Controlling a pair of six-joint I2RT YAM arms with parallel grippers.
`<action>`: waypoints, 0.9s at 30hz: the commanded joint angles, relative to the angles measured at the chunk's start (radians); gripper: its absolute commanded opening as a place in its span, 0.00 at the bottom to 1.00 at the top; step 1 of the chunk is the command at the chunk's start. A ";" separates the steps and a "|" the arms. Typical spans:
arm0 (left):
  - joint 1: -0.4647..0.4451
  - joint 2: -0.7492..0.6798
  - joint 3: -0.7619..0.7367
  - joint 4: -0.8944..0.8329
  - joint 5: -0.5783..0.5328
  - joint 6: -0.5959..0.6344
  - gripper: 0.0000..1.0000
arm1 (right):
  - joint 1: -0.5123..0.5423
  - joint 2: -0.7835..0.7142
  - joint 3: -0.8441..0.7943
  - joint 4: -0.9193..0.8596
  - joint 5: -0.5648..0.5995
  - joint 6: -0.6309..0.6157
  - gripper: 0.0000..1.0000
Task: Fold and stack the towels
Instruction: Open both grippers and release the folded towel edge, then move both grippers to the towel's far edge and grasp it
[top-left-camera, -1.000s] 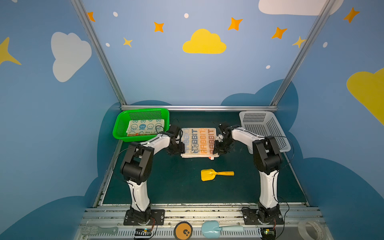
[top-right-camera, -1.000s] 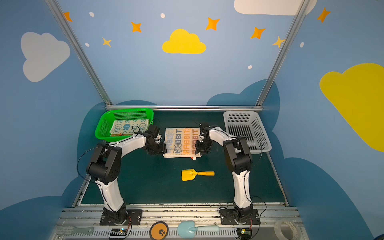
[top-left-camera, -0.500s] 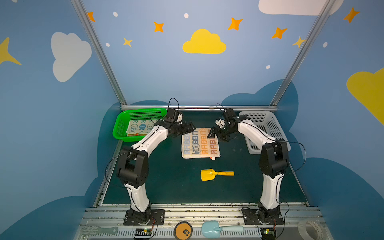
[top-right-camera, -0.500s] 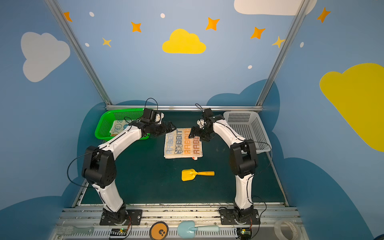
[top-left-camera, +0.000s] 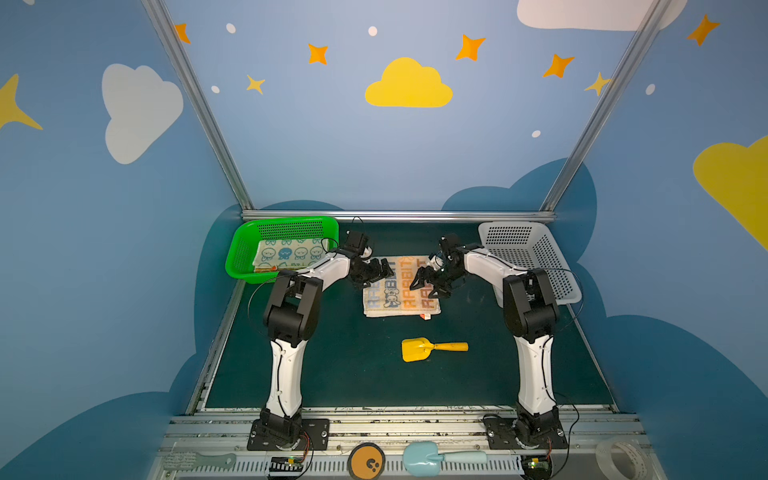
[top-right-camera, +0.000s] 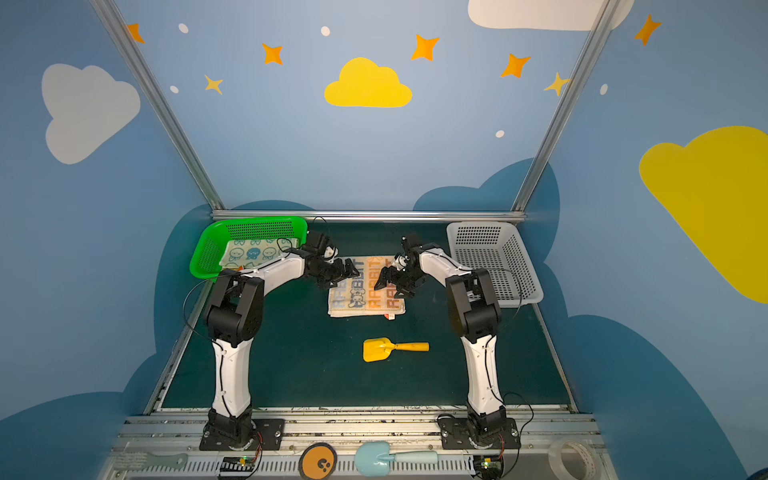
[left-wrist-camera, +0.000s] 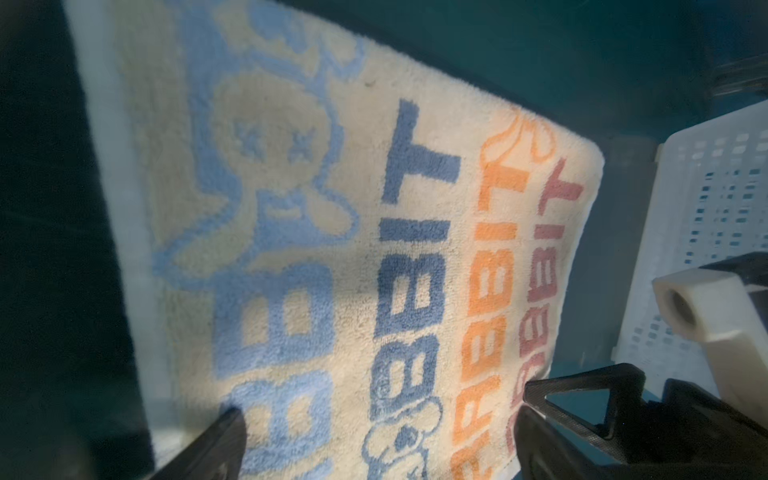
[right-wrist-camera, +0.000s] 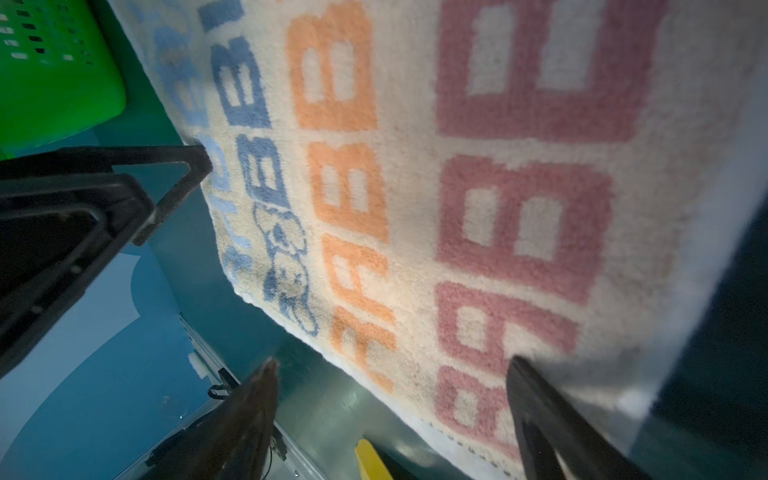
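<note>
A folded cream towel with blue, orange and pink block letters lies flat mid-table. My left gripper hovers open over its left part, nothing between the fingers. Over the right part hangs my right gripper, also open and empty, one fingertip past the towel's near edge. A second towel with blue cartoon faces lies in the green basket. A strip of orange shows at that towel's front edge.
A yellow toy shovel lies in front of the folded towel. A white perforated basket stands at the back right. A blue scoop, an orange disc and a tape roll sit on the front rail.
Both grippers opened wider, lifted off the towel's two sides and swung toward the back. They now hover closer together over the towel, which has not moved.
</note>
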 joint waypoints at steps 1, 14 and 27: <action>-0.013 0.014 0.006 -0.069 -0.059 0.045 1.00 | -0.009 -0.002 -0.039 -0.002 0.030 -0.017 0.85; -0.070 -0.080 -0.222 -0.017 -0.126 0.023 1.00 | 0.007 -0.106 -0.257 0.045 0.078 -0.005 0.85; -0.165 -0.243 -0.031 -0.096 -0.759 0.330 1.00 | -0.052 -0.106 0.113 -0.155 0.088 -0.093 0.86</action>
